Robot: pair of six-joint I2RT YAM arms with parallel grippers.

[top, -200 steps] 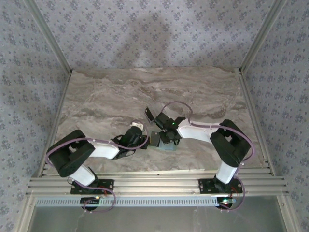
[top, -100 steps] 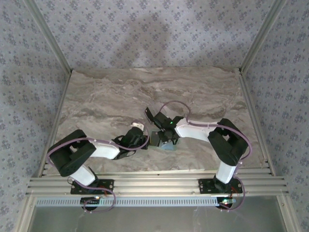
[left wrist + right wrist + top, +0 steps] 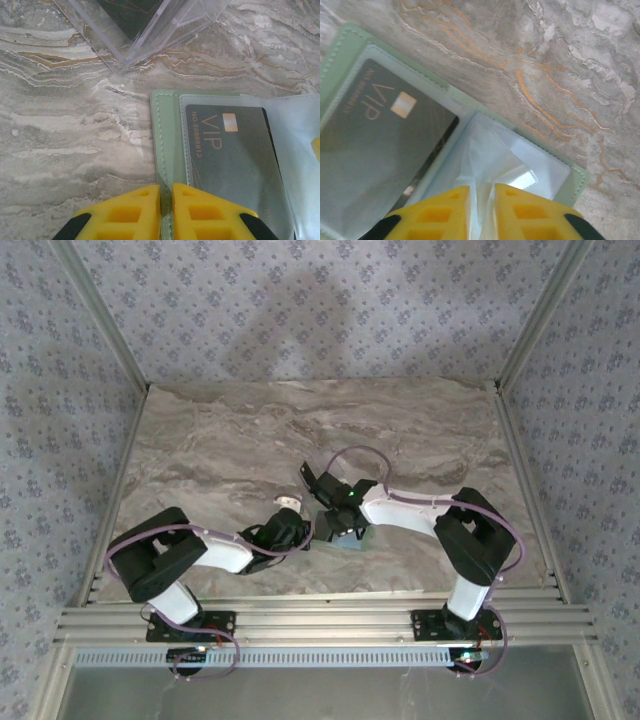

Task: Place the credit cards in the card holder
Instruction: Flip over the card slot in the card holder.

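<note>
- Top view: both arms reach to the mid-front of the desk (image 3: 220,440). The left gripper (image 3: 303,531) and right gripper (image 3: 332,527) are almost nose to nose at the card holder (image 3: 350,543), which lies flat on the desk w/ a pale corner showing by the right arm. Finger state too small to tell from up here.
- Left wrist view: left gripper (image 3: 166,200) has its fingers nearly together, clamped on the green stitched edge of the card holder (image 3: 167,130). The holder lies open on the desk. A grey credit card (image 3: 230,150) marked "VIP", w/ a gold chip, sits inside one panel. A clear box (image 3: 170,20) w/ sth dark in it stands near the holder's far corner, apart from it.
- Right wrist view: right gripper (image 3: 482,200) has its fingers close together, pinching a bunched-up bit of the holder's clear pocket (image 3: 495,150) on the panel beside the card. The VIP card (image 3: 375,135) is in the other panel, under film. The holder's green border (image 3: 575,175) lies flat on the desk.
</note>
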